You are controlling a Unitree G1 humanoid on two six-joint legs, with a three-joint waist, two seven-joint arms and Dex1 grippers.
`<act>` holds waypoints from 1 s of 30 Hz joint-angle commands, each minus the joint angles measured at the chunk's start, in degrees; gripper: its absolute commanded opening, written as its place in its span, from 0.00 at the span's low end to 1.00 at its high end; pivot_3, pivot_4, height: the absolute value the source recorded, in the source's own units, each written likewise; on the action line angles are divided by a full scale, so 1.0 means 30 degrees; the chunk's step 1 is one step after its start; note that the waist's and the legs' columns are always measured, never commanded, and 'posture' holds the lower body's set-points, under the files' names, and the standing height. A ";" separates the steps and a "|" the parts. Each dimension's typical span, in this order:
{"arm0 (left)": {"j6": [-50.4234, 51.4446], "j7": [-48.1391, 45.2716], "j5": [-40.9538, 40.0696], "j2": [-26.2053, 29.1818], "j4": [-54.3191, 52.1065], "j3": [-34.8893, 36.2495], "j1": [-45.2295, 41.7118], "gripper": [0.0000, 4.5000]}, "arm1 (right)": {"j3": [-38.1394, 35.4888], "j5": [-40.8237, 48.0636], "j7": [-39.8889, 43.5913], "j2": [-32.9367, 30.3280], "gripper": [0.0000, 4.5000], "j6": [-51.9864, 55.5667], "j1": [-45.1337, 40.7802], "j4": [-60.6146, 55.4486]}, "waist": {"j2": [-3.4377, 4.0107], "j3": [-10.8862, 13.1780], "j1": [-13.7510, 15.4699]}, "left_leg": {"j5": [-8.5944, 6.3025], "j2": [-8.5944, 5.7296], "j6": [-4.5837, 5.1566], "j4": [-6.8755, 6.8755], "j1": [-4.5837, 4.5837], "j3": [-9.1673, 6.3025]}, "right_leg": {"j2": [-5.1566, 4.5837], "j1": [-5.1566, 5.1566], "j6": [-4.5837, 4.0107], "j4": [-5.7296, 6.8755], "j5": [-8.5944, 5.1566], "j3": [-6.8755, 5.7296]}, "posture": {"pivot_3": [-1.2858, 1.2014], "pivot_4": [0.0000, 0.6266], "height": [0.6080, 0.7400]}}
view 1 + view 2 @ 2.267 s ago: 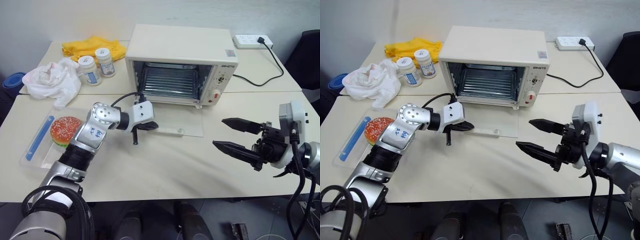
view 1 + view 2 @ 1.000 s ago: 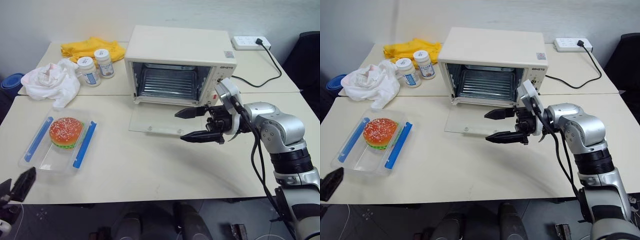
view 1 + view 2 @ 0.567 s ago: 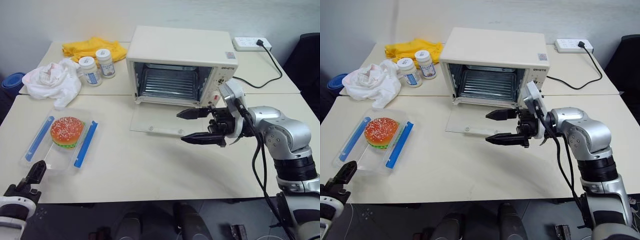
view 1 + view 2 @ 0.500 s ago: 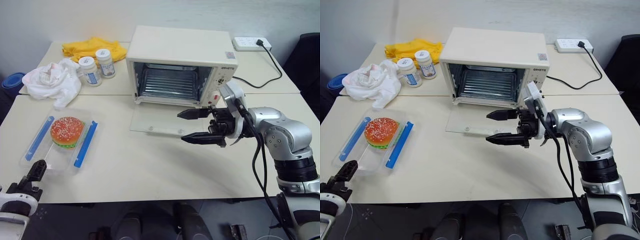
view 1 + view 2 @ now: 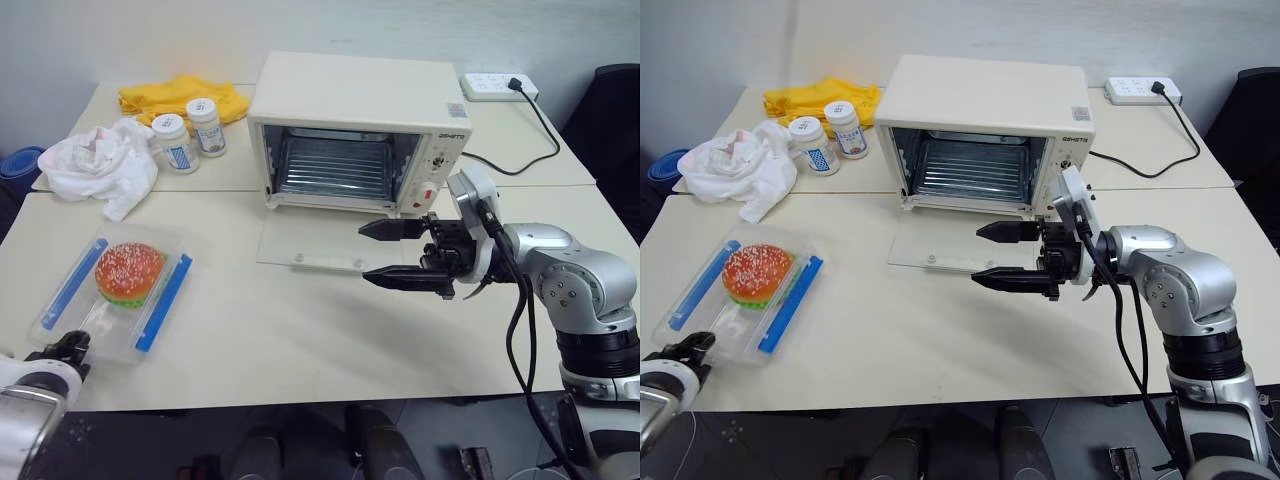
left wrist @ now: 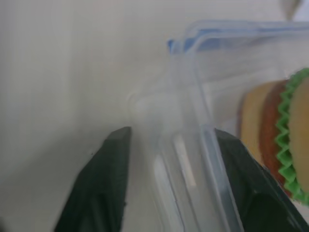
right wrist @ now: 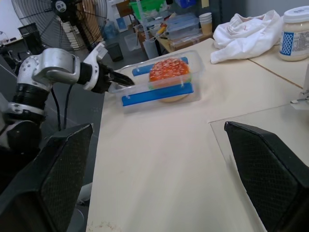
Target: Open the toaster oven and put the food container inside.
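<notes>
The cream-white toaster oven (image 5: 360, 100) stands at the back with its glass door (image 5: 330, 245) dropped flat on the table and the wire rack showing. At the front left lies the clear food container (image 5: 105, 325) with blue side clips, and a toy burger (image 5: 128, 272) sits in it. My left gripper (image 5: 68, 345) is at the container's near corner, closing on its rim (image 6: 193, 111). The right wrist view shows that gripper from across the table (image 7: 120, 81). My right gripper (image 5: 364, 254) hovers open above the door's right part, pointing left, with nothing in it.
A white cloth (image 5: 95, 165), a yellow cloth (image 5: 180, 97) and two white-capped jars (image 5: 175, 142) lie behind the container. A power strip (image 5: 497, 85) with a black cable sits at the back right. The table's front edge is just below the container.
My left arm has left the oven door, dropped out of view and come up at the container's near corner, where its fingers are closing. The right gripper swung in over the door and holds still, open.
</notes>
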 commanded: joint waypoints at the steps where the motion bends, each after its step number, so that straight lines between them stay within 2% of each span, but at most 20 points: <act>1: -0.4284 0.1823 -0.2109 0.1972 0.0233 -0.2445 0.1379 0.27 | -0.0860 0.0594 -0.0389 -0.0178 1.00 0.0067 -0.0041 -0.0724 | 0.0001 0.0000 0.0050 | 0.0003 -0.0025 0.0005 0.0001 0.0001 0.0035 | -0.0005 0.0008 -0.0004 -0.0004 -0.0002 -0.0007 | 0.52 0.24 1.00; 4: -0.5945 0.1520 -0.2109 0.3618 0.0485 -0.3769 0.2101 0.08 | -0.1070 0.0787 -0.0591 -0.0241 1.00 0.0237 -0.0033 -0.0795 | -0.0001 -0.0001 0.0219 | 0.0021 -0.0056 0.0022 0.0003 0.0004 0.0074 | -0.0004 0.0044 -0.0084 -0.0028 -0.0041 -0.0031 | 0.52 0.24 1.00; 6: -0.6135 0.0832 -0.2109 0.4882 0.1043 -0.4222 0.2663 0.01 | -0.1256 0.0886 -0.0749 -0.0407 1.00 0.0344 0.0232 -0.1060 | -0.0001 -0.0001 0.0291 | 0.0021 -0.0057 0.0023 0.0000 0.0003 0.0088 | -0.0001 0.0049 -0.0124 -0.0040 -0.0061 -0.0027 | 0.52 0.24 1.00; 10: -0.5111 -0.1503 -0.2109 0.7767 0.3161 -0.4624 0.3289 0.01 | -0.1811 0.1209 -0.1166 -0.0842 1.00 0.0658 0.0927 -0.1518 | -0.0001 0.0001 0.0410 | 0.0018 -0.0052 0.0027 -0.0037 0.0000 0.0096 | 0.0008 0.0029 -0.0122 -0.0054 -0.0062 -0.0035 | 0.52 0.24 1.00; 14: -0.2856 -0.4767 -0.2109 1.1381 0.6339 -0.5405 0.2457 0.01 | -0.2510 0.1330 -0.1353 -0.1656 1.00 0.0874 0.2171 -0.2095 | -0.0001 0.0001 0.0470 | 0.0016 -0.0047 0.0032 -0.0047 -0.0008 0.0091 | 0.0018 0.0023 -0.0135 -0.0063 -0.0069 -0.0058 | 0.52 0.24 1.00; 17: -0.0581 -0.8292 -0.2109 1.4772 0.8876 -0.7573 -0.0354 0.01 | -0.3368 0.1683 -0.1711 -0.2247 1.00 0.1156 0.3430 -0.2605 | -0.0008 0.0002 0.0557 | 0.0024 -0.0062 0.0044 -0.0046 -0.0009 0.0092 | 0.0008 0.0032 -0.0373 -0.0068 -0.0201 -0.0062 | 0.52 0.24 1.00; 21: 0.1313 -1.1790 -0.1960 1.7703 1.1612 -1.2304 -0.5554 0.01 | -0.4332 0.2031 -0.2725 -0.2344 1.00 0.1285 0.4522 -0.2912 | -0.0030 0.0012 0.0456 | 0.0029 -0.0078 0.0052 -0.0042 -0.0016 0.0097 | 0.0001 0.0040 -0.0368 -0.0068 -0.0197 -0.0058 | 0.52 0.24 1.00; 24: 0.2636 -1.3609 -0.0602 1.7318 1.3181 -1.6216 -1.0478 0.01 | -0.4865 0.2236 -0.3327 -0.2383 1.00 0.1263 0.5301 -0.3334 | -0.0012 0.0021 0.0395 | 0.0021 -0.0084 0.0064 -0.0069 -0.0017 0.0123 | -0.0003 0.0030 -0.0250 -0.0072 -0.0135 -0.0046 | 0.52 0.24 1.00; 25: 0.3163 -1.4115 0.0156 1.6683 1.3726 -1.7461 -1.2233 0.01 | -0.5144 0.2370 -0.3552 -0.2403 1.00 0.1263 0.5721 -0.3615 | -0.0012 0.0021 0.0363 | 0.0021 -0.0081 0.0064 -0.0090 -0.0022 0.0132 | 0.0003 0.0012 -0.0058 -0.0073 -0.0030 -0.0046 | 0.52 0.24 1.00; 30: 0.5080 -1.6422 0.4515 1.2652 1.6327 -2.1346 -1.8558 0.01 | -0.6721 0.3296 -0.5189 -0.2253 1.00 0.1249 0.7701 -0.5250 | -0.0015 0.0024 0.0425 | 0.0057 -0.0072 0.0047 -0.0156 -0.0065 0.0097 | 0.0013 -0.0062 -0.0017 -0.0059 -0.0046 -0.0062 | 0.52 0.24 1.00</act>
